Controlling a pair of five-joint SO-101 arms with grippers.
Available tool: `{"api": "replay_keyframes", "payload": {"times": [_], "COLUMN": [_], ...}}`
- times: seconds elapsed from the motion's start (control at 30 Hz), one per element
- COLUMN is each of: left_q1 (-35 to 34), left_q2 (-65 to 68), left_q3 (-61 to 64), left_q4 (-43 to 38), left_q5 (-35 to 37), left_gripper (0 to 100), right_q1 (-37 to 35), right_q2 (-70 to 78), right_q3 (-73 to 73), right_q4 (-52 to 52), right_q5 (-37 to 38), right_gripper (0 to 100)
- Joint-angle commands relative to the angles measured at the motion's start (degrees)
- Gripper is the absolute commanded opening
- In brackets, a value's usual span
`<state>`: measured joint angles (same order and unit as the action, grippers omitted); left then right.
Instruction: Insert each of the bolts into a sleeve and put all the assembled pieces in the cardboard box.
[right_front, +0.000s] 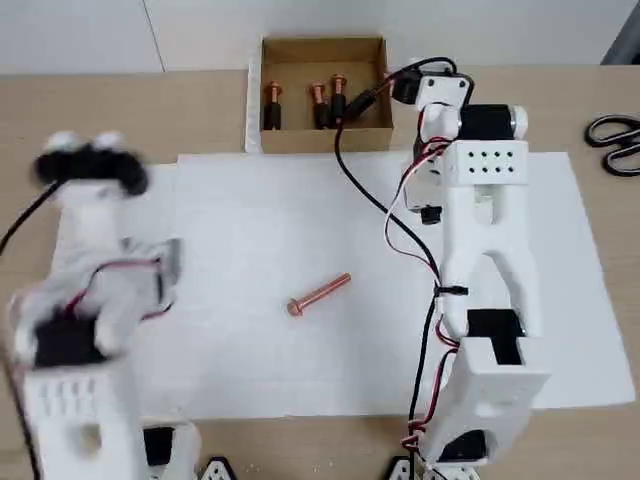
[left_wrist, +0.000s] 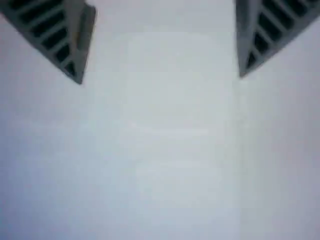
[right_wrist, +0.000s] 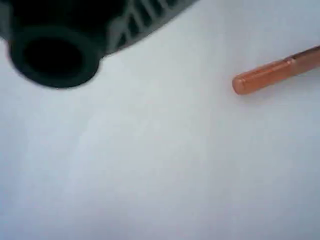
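Bolt (right_front: 320, 294), copper and loose, lies at a slant near the middle of the high view on the white sheet (right_front: 300, 220), apart from both claws. The right claw (right_wrist: 80, 35) grasps a black sleeve (right_wrist: 52, 55), whose hollow end faces the wrist camera. It is held over the sheet and clear of the bolt's near tip. The left claw (left_wrist: 160, 77) is released, spread wide over bare sheet at the left of the high view. The sheet covers most of a pale wooden tabletop (right_front: 120, 110). At top centre, against the sheet's far edge, stands the cardboard box (right_front: 325, 140). Three assembled pieces (right_front: 320, 105) stand upright inside it, copper tops over black sleeves. A pair of scissors (right_front: 615, 140) rests on the bare wood at the upper right edge. Beyond the tabletop, along the top of the frame, runs a pale surface (right_front: 100, 30) crossed by thin seams.
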<state>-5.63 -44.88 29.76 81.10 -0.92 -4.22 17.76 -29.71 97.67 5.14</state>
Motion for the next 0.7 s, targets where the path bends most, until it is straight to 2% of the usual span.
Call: {"api": "replay_keyframes", "payload": {"times": [0.0, 0.13, 0.3, 0.47, 0.67], "left_q1": [11.16, 20.4, 27.16, 28.66, 28.66], "left_q2": [13.01, 25.76, 38.51, 46.24, 51.78], "left_q3": [-9.1, -12.09, -13.14, -16.92, -20.0], "left_q4": [1.41, 0.62, 0.62, 0.62, -0.62], "left_q5": [-0.44, -0.88, -9.76, -11.43, -11.43], "left_gripper": [19, 19, 19, 19, 19], "right_q1": [0.92, 2.86, 8.66, 12.97, 13.32], "right_q2": [-4.26, -4.53, -4.53, -4.62, -4.62], "right_q3": [-3.25, -3.25, -3.25, -3.25, -3.25], "right_q4": [0.92, 0.84, 0.75, 0.75, 0.75], "right_q5": [-0.26, -0.18, -0.18, -0.18, -0.18], "right_gripper": [0.3, 0.3, 0.3, 0.3, 0.3]}}
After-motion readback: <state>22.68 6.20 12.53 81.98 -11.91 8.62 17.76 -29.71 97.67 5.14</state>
